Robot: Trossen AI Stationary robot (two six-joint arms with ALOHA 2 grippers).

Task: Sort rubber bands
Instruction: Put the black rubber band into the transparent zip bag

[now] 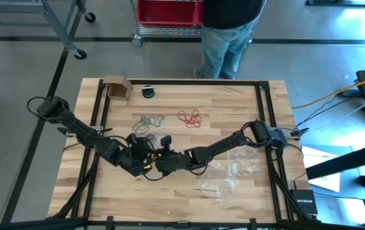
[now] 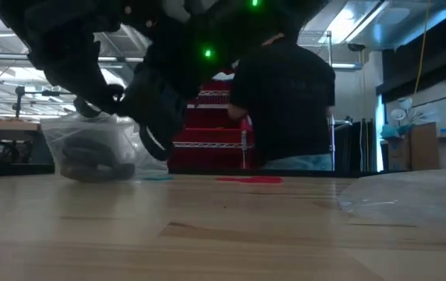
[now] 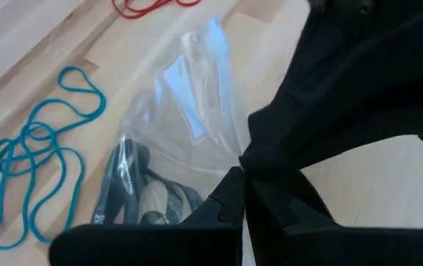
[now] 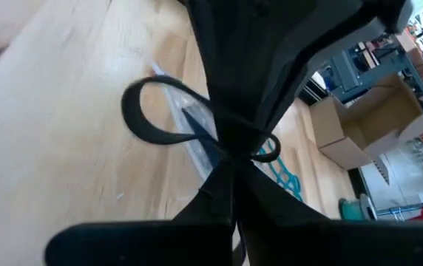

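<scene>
Risk item 1, left gripper [image 1: 138,152], mid-table, nearer the front edge, jaws pressed together on the clear zip bag [image 3: 189,140]; I judge the film slippery, so a tug from the other side could pull it free and drop the bag w/ its black bands [image 3: 134,196] back on the table [image 1: 246,198]; risk item 2, right gripper [image 1: 163,156], touching distance from the left, fingers pinched on a black band [image 4: 149,118] whose loop sticks out past the tips, seemingly at the bag mouth though I can't tell if bag film is caught too; if that band is stretched it may snap back or flick out, and w/ both wrists this close I reckon a collision is possible; can't tell how many black ones are loose outside the bag. Stock, left to right: teal bands [image 1: 149,121], thin tangled loops lying flat just beyond the grippers, towards the far edge, not bagged; red bands [image 1: 190,117], small overlapping cluster just right of the teal, apart from it, also flat on bare wood; black bands thicker, curled inside the bag at the grippers. Other: cardboard box [image 1: 117,85] and a dark round item [image 1: 147,91] at far edge; spare clear bags [image 1: 227,176] on the right side, near front; person [image 1: 230,29] standing beyond the table.
</scene>
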